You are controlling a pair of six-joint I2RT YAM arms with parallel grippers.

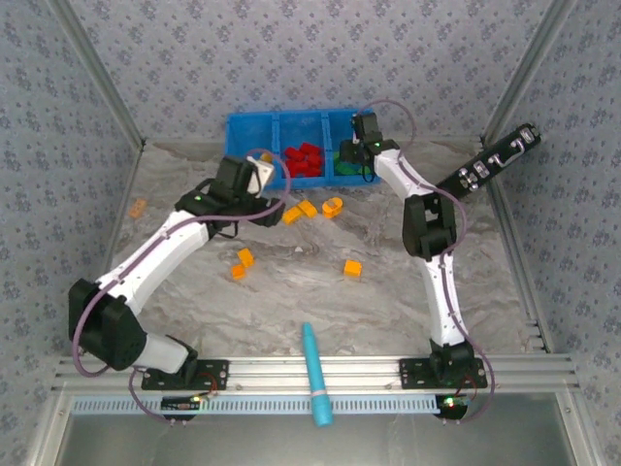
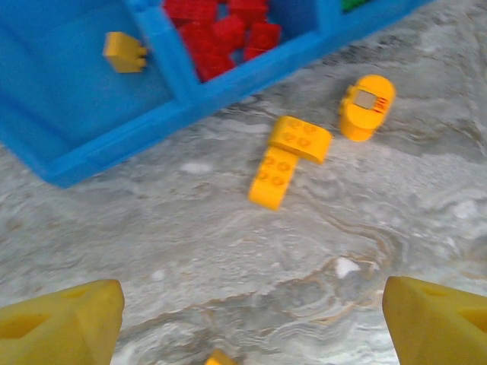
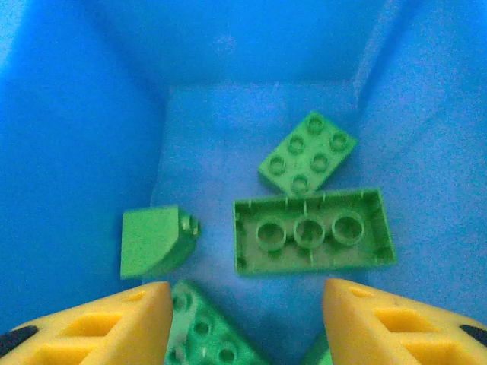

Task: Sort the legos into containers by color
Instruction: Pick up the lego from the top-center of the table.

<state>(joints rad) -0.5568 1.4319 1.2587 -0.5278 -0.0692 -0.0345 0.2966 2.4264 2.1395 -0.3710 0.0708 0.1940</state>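
The blue bin [image 1: 254, 128] stands at the back of the table. Its left compartment holds one orange brick [image 2: 125, 52], the middle holds red bricks [image 1: 304, 160], and the right holds green bricks [image 3: 312, 232]. My left gripper [image 1: 260, 175] hovers open in front of the bin, with bare table between its fingers [image 2: 65, 319]. Ahead of it lie two touching orange bricks [image 2: 300, 139] and a rounded orange piece [image 2: 365, 106]. More orange bricks [image 1: 245, 257] are scattered on the table. My right gripper [image 3: 247, 304] hangs open inside the green compartment, above several green bricks.
A teal pen [image 1: 314, 374] lies at the near edge between the arm bases. A long black device [image 1: 495, 160] leans at the right wall. One orange brick [image 1: 139, 207] sits far left, another [image 1: 352, 268] mid-table.
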